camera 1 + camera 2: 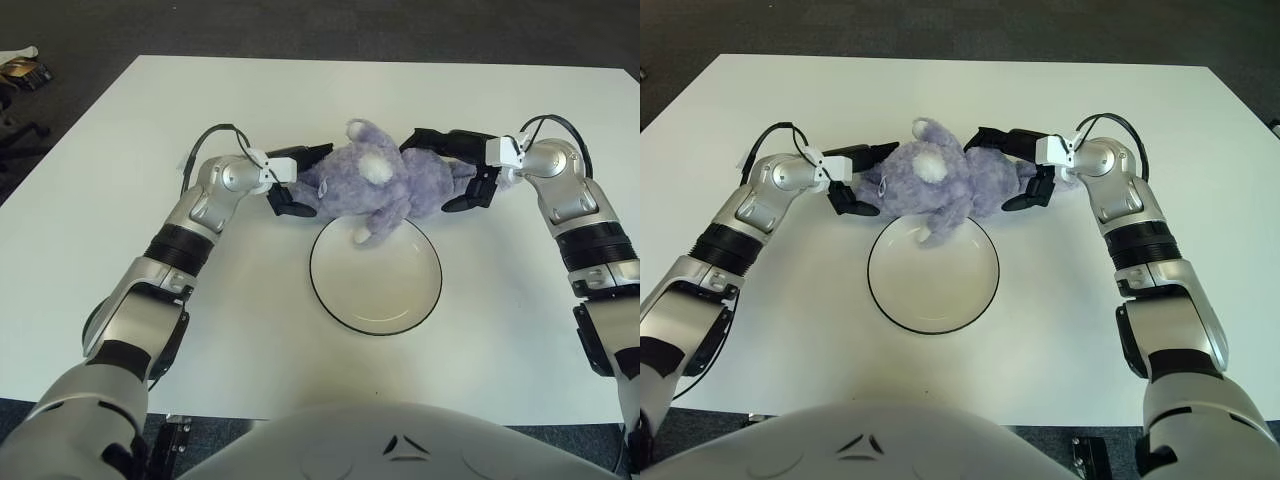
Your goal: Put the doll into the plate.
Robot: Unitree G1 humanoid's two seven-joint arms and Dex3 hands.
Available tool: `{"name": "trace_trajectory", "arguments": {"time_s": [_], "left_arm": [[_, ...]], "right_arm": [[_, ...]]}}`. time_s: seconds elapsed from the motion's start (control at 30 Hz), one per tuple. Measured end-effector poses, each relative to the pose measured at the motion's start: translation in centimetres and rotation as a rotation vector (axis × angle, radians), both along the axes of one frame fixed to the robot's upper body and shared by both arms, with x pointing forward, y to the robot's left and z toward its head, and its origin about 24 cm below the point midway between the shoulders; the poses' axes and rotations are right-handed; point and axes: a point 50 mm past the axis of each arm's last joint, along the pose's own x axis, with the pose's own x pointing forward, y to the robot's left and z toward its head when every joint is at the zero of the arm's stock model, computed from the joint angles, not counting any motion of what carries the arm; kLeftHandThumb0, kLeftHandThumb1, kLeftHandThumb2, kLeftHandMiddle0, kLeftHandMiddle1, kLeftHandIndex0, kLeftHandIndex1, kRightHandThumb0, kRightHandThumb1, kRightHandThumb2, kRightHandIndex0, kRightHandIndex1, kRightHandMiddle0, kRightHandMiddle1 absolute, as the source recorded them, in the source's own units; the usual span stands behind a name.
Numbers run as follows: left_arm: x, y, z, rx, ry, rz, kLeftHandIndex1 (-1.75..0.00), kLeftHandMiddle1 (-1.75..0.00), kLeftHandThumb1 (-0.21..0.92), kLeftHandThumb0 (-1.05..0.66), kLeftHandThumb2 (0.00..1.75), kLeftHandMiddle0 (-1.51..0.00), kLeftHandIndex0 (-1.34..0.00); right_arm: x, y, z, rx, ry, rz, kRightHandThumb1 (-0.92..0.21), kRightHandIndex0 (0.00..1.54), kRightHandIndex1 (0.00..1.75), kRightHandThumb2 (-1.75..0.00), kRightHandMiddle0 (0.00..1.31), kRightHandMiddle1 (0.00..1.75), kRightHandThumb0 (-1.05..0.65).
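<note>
Both robot hands are open around a purple plush doll [385,185] between them, left robot hand [290,180] and right robot hand [462,172], over the far rim of a white plate [375,275] on the white bench [120,200].

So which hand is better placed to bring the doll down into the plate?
Neither alone, probably. The left hand is open around one end of the doll and the right hand the other. The doll hangs over the far rim of the plate, so both likely need to move toward the robot together.
</note>
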Motion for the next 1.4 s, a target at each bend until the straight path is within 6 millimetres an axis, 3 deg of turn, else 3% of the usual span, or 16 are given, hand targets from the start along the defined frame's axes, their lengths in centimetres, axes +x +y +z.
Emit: {"name": "trace_trajectory", "arguments": {"time_s": [0.3,0.47,0.8,1.0,1.1,1.4], "left_arm": [[0.0,0.0,0.1,0.024,-0.018,-0.02,-0.94,-0.96,0.36,-0.75,0.93,0.0,0.0],[0.0,0.0,0.0,0.027,-0.019,-0.022,-0.93,-1.1,0.38,-0.81,0.91,0.0,0.0],[0.1,-0.1,0.1,0.046,-0.037,-0.033,-0.93,-1.23,0.42,-0.82,0.89,-0.01,0.0],[0.1,-0.1,0.1,0.058,-0.052,-0.04,-0.94,-1.32,0.42,-0.85,0.88,-0.09,0.0],[0.1,-0.2,0.1,0.061,-0.056,-0.045,-1.05,-1.38,0.38,-0.78,0.93,-0.12,0.0],[0.1,-0.2,0.1,0.055,-0.052,-0.045,-1.26,-1.46,0.31,-0.66,1.05,-0.16,0.0]], "right_arm": [[0.4,0.1,-0.3,-0.027,0.009,-0.013,-0.12,0.0,0.41,-1.11,0.0,0.99,-0.58],[0.6,0.1,-0.5,-0.051,-0.005,-0.028,-0.26,0.0,0.35,-0.98,0.0,0.96,-0.76],[1.1,0.4,-0.2,-0.127,0.023,-0.051,-0.33,0.0,0.28,-0.92,0.0,0.86,-0.84],[1.2,0.5,0.0,-0.157,0.073,-0.042,-0.27,0.0,0.43,-0.97,0.0,0.88,-0.76],[1.3,0.5,0.0,-0.165,0.093,-0.046,-0.2,0.0,0.56,-1.04,0.0,0.91,-0.67],[1.4,0.3,-0.1,-0.17,0.143,-0.092,-0.15,0.0,0.78,-1.12,0.0,0.97,-0.58]]}}
